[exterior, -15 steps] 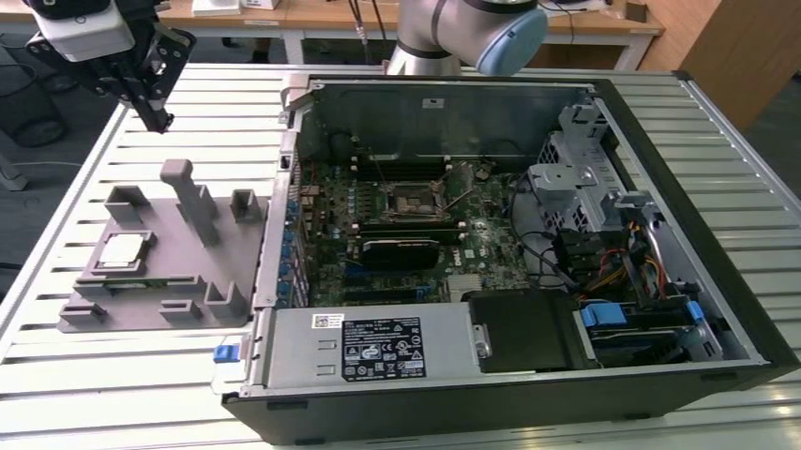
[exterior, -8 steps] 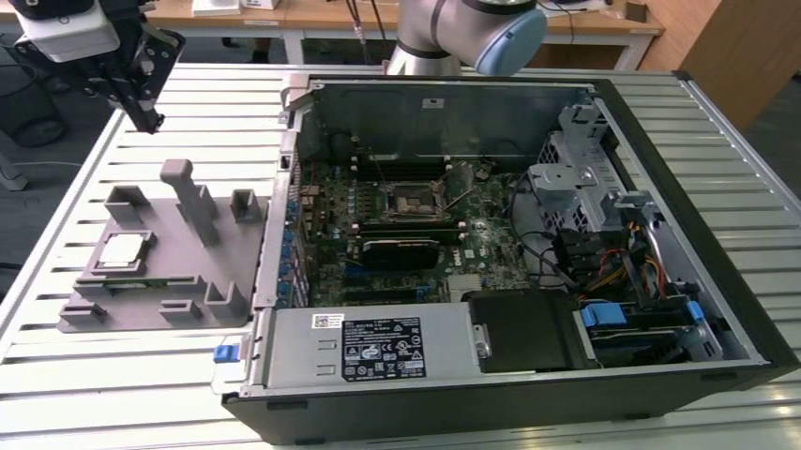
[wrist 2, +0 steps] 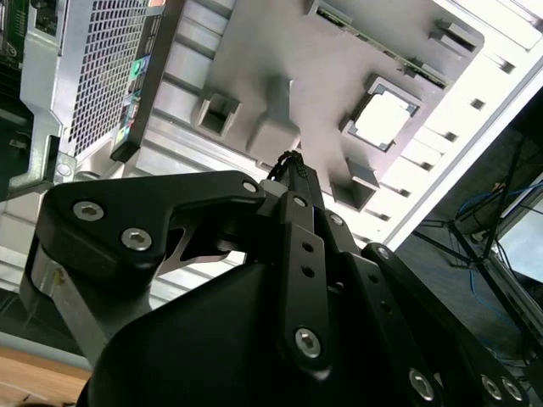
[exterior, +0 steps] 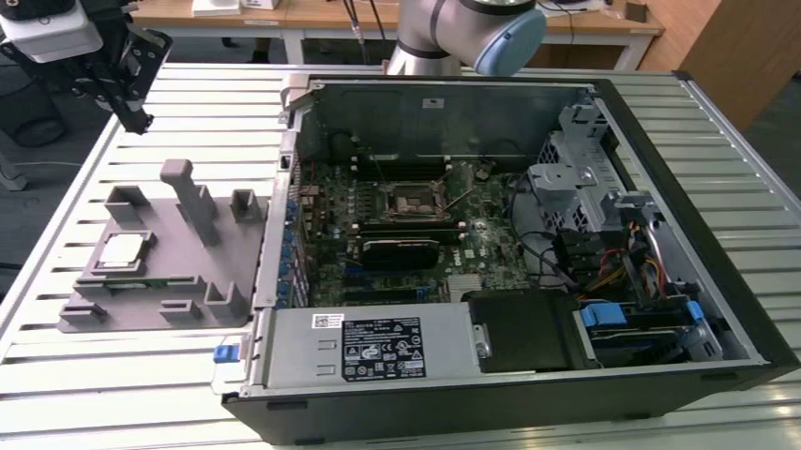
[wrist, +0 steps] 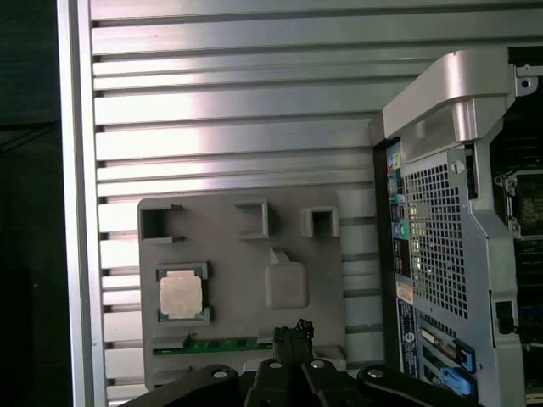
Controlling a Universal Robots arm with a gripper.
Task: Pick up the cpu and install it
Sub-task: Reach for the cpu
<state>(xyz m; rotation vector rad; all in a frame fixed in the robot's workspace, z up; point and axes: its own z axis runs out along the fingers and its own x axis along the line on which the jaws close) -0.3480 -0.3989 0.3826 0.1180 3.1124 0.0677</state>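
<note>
The cpu (exterior: 122,251) (wrist: 181,295) (wrist 2: 383,116), a flat silver square, lies in a recess of the grey fixture (exterior: 175,258) (wrist: 242,254) on the slatted table, at the exterior view's left. My gripper (exterior: 135,119) (wrist: 295,329) (wrist 2: 291,163) hangs high above the table's far left corner, well away from the cpu. Its black fingers meet at the tip with nothing between them. The open computer case (exterior: 501,234) holds the motherboard, whose silver socket frame (exterior: 415,200) sits near its middle.
A green-edged memory stick (exterior: 141,282) (wrist: 216,345) lies in a slot of the fixture beside the cpu. Upright grey posts (exterior: 188,192) rise from the fixture. The case's metal side wall (wrist: 441,195) stands between fixture and motherboard. Cables and drive bays (exterior: 626,253) fill the case's right side.
</note>
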